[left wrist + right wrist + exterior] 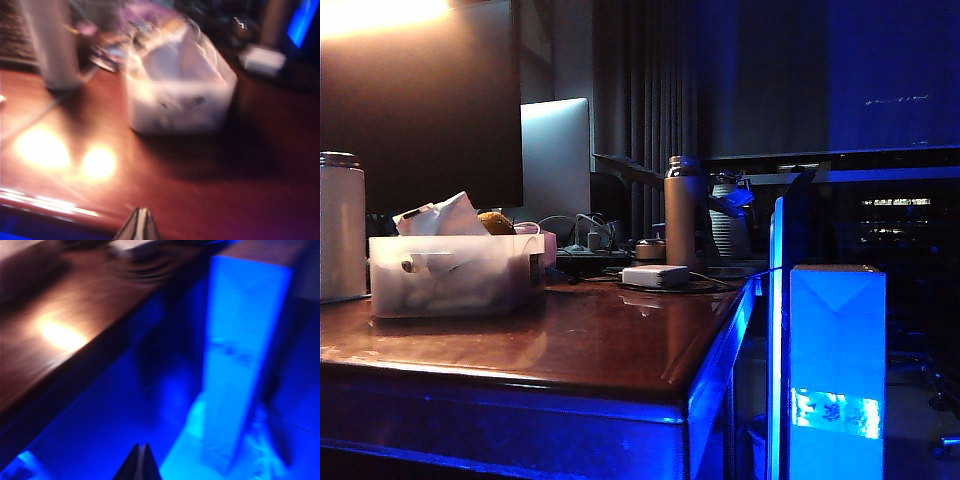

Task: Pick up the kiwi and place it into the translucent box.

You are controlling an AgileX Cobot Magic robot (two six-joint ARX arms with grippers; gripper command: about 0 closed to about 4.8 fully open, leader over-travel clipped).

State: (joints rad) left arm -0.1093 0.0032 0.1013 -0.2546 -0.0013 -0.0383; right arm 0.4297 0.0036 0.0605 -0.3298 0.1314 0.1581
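Note:
The translucent box (455, 275) stands on the left of the brown table (610, 340), with crumpled white paper poking out. The kiwi (497, 223), brown and round, shows just above the box's far rim beside the paper. No gripper appears in the exterior view. In the blurred left wrist view my left gripper (142, 210) is shut and empty, hanging over the table's near edge well short of the box (175, 95). My right gripper (141, 446) is shut and empty too, off the table's side over the blue-lit floor.
A tall white cylinder (340, 230) stands left of the box. Behind are a metal bottle (685, 210), a white adapter (655, 275) and cables. A glowing blue carton (837, 370) stands beyond the table's right edge, close to the right gripper.

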